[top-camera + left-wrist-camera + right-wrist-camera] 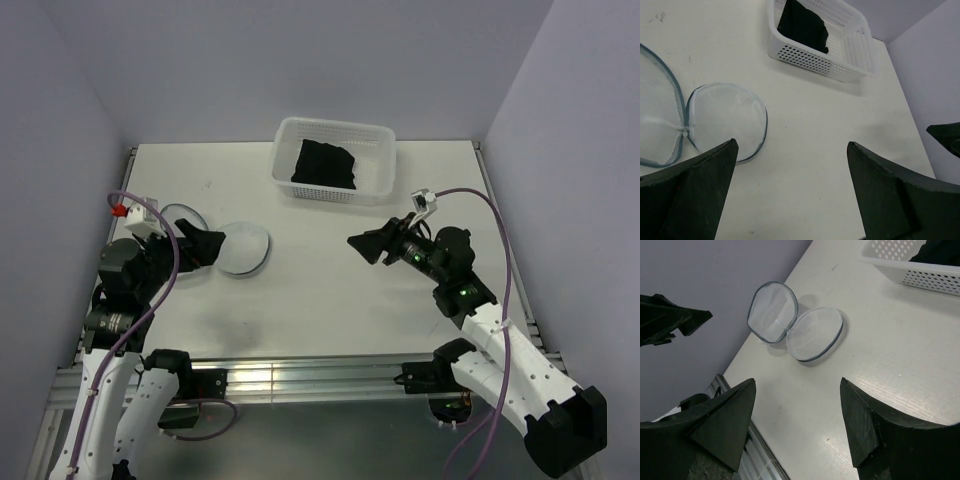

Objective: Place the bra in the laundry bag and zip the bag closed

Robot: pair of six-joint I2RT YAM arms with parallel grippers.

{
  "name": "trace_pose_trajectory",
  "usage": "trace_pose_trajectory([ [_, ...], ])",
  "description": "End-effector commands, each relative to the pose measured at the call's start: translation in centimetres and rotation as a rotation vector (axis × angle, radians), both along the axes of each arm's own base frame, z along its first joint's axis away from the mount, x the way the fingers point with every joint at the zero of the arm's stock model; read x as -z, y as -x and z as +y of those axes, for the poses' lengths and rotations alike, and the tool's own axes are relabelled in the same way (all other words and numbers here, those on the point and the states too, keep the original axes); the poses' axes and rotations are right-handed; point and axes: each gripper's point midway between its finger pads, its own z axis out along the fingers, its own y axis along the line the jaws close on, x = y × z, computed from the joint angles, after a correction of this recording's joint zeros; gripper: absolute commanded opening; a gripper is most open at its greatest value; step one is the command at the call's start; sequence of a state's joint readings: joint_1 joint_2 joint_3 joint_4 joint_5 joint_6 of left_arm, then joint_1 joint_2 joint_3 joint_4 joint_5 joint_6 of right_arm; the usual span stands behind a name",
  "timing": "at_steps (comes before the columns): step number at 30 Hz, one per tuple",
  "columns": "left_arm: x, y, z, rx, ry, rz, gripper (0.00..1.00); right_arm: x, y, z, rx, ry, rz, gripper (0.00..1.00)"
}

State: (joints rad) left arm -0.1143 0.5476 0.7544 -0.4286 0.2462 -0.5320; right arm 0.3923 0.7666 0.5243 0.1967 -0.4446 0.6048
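While the bra [325, 165] lies bunched inside the white perforated basket [378, 134] at the far edge of the table [330, 300], the laundry bag [243, 250] lies unzipped on the left part of the tabletop, well apart from the basket. Its two mesh halves are spread side by side, joined at one point on their dark rims. The half nearer the table's middle shows plainly from above; the other is partly hidden behind the left arm. The left gripper [210, 248] hovers high above the bag, jaws spread wide with nothing between them. The right gripper [366, 249] hangs over the table right of the middle, pointing toward the bag, its jaws apart and empty
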Motion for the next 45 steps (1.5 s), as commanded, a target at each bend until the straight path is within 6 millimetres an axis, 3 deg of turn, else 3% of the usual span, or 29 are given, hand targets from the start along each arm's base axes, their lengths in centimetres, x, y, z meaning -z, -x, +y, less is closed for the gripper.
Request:
trace_pose_trajectory([
  [1,-1.5,-0.2,1.2,-0.054,-0.036,-0.033,0.98,-2.1,-0.7,0.3,0.013,0.008,-0.059,0.75],
  [5,-1.5,-0.3,0.4,-0.019,-0.003,-0.041,0.96,-1.9,-1.2,0.9,0.015,0.027,-0.045,0.72],
  [9,-2.7,-0.3,-1.3,0.063,0.060,-0.090,0.96,-2.1,-2.0,1.7,0.030,0.070,-0.037,0.67],
  [12,-3.1,-0.4,-1.2,0.064,0.047,-0.101,0.96,-2.0,-2.4,2.1,0.046,0.102,-0.035,0.65],
  [18,-0.8,-0.8,2.0,-0.130,0.005,-0.039,0.87,-1.7,-2.9,3.1,0.056,0.120,-0.029,0.58],
  [22,0.5,-1.0,3.9,-0.253,0.010,0.005,0.75,-1.3,-3.8,4.6,0.055,0.150,-0.016,0.54],
  [23,0.7,-1.0,4.7,-0.297,0.001,0.015,0.74,-2.1,-4.5,4.7,0.078,0.147,-0.029,0.51],
  [25,0.8,-0.8,5.4,-0.338,-0.002,0.019,0.70,-1.2,-5.5,5.7,0.081,0.186,-0.005,0.47],
  [26,0.9,-0.8,5.7,-0.353,-0.004,0.020,0.68,-2.3,-6.2,6.0,0.087,0.184,-0.019,0.47],
  [28,1.3,-0.6,6.3,-0.392,-0.004,0.027,0.65,-0.8,-8.3,6.3,0.139,0.250,0.006,0.40],
  [29,1.5,-0.6,6.4,-0.398,0.000,0.029,0.64,-1.9,-9.4,6.5,0.168,0.260,-0.004,0.40],
  [30,1.4,-0.7,6.0,-0.385,0.023,0.024,0.63,0.0,-11.4,6.1,0.244,0.315,0.031,0.39],
  [31,2.1,-0.8,5.6,-0.364,0.031,0.033,0.57,0.1,-12.5,6.1,0.274,0.346,0.027,0.38],
  [32,2.3,-1.0,5.1,-0.340,0.039,0.031,0.54,-1.2,-13.8,6.3,0.306,0.351,0.013,0.36],
  [33,2.5,-1.3,4.8,-0.321,0.037,0.034,0.53,0.6,-15.5,6.3,0.351,0.398,0.036,0.33],
  [34,2.1,-1.4,4.3,-0.291,0.037,0.032,0.49,0.9,-16.8,6.3,0.382,0.425,0.029,0.32],
  [35,2.0,-1.4,4.1,-0.276,0.024,0.039,0.48,-0.7,-18.3,6.6,0.416,0.430,0.012,0.31],
  [36,2.0,-1.6,4.1,-0.266,-0.008,0.047,0.48,2.5,-20.2,6.8,0.437,0.502,0.061,0.31],
  [37,1.2,-1.5,3.7,-0.237,-0.017,0.035,0.49,0.4,-22.4,6.8,0.493,0.500,0.031,0.31],
  [38,0.8,-1.4,3.3,-0.204,-0.026,0.023,0.50,1.4,-23.3,6.6,0.504,0.545,0.063,0.31],
  [39,0.5,-1.3,2.8,-0.165,-0.043,0.001,0.51,5.2,-25.1,6.3,0.516,0.616,0.121,0.33],
  [40,0.3,-1.2,2.3,-0.129,-0.040,-0.011,0.55,5.6,-26.3,6.0,0.544,0.642,0.130,0.37],
  [41,0.0,-1.0,1.4,-0.076,-0.030,-0.031,0.57,4.2,-27.6,6.3,0.560,0.636,0.119,0.42],
  [42,-0.1,-0.8,1.1,-0.058,-0.027,-0.044,0.59,7.3,-29.0,5.9,0.564,0.685,0.160,0.52],
  [43,0.4,-0.9,0.7,-0.038,-0.026,-0.037,0.62,7.9,-29.8,5.9,0.569,0.695,0.174,0.57],
  [44,0.6,-0.9,0.2,-0.010,-0.024,-0.041,0.63,6.7,-30.9,6.1,0.576,0.685,0.170,0.61],
  [45,1.1,-1.1,0.0,0.001,-0.025,-0.031,0.64,9.7,-31.8,6.1,0.569,0.722,0.209,0.67],
])
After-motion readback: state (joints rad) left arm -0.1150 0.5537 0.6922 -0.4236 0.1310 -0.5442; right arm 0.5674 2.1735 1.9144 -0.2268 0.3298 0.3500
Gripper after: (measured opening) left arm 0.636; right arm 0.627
